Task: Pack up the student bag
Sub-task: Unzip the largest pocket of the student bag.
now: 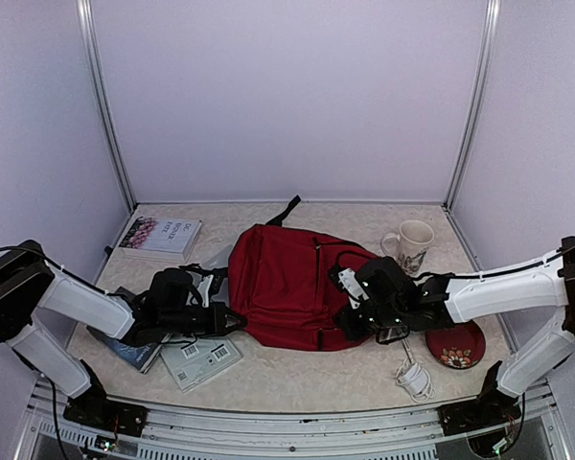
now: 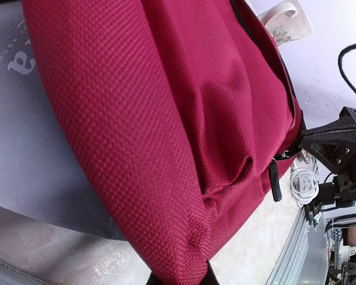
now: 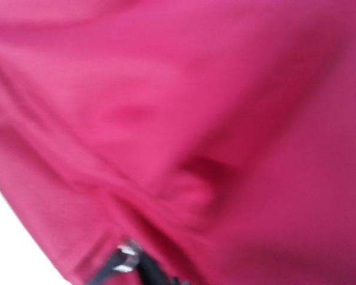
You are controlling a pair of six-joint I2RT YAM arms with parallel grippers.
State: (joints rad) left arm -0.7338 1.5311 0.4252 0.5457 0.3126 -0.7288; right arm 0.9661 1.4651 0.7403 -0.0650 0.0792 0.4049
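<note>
Left of the student bag (image 1: 286,278) and toward the back, we see a flower-covered book (image 1: 161,235) lying flat. At the bag's left edge, the left gripper (image 1: 232,319) has its fingers pressed together on a fold of the red fabric. The bag lies flat in the middle of the table (image 1: 297,381). On the bag's right side, the right gripper (image 1: 353,321) is closed tight against the cloth. Its wrist view is too blurred for us to tell whether it pinches anything. Right of the bag stand a white mug (image 1: 409,244), a red plate (image 1: 457,347) and a coiled white cable (image 1: 415,377).
</note>
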